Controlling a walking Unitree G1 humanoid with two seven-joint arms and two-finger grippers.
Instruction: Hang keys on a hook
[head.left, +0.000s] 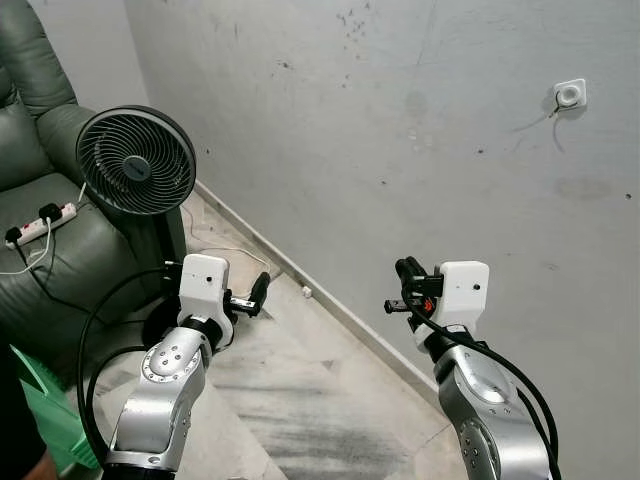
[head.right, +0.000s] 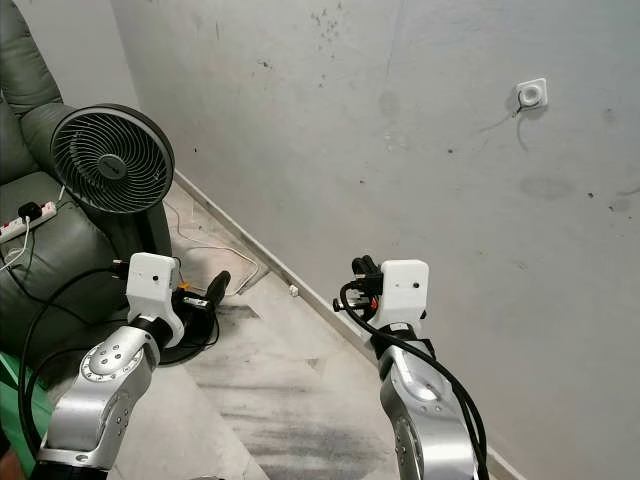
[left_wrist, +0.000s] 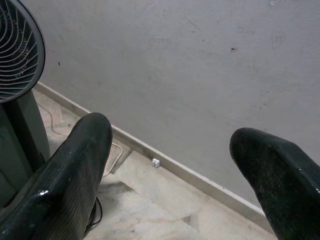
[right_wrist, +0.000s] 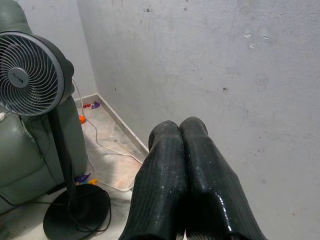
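My left pincer is wide and empty; my right pincer is pressed together. I see no keys, so reaching for the hook could be useless.

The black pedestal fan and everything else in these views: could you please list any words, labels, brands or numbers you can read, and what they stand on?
No text can be read with confidence.
Black pedestal fan: a small dark mark on its centre hub, probably a brand, too small and blurred to read.
White power strip on the green sofa: no legible marking.
White round wall fitting on the grey wall: no lettering visible.
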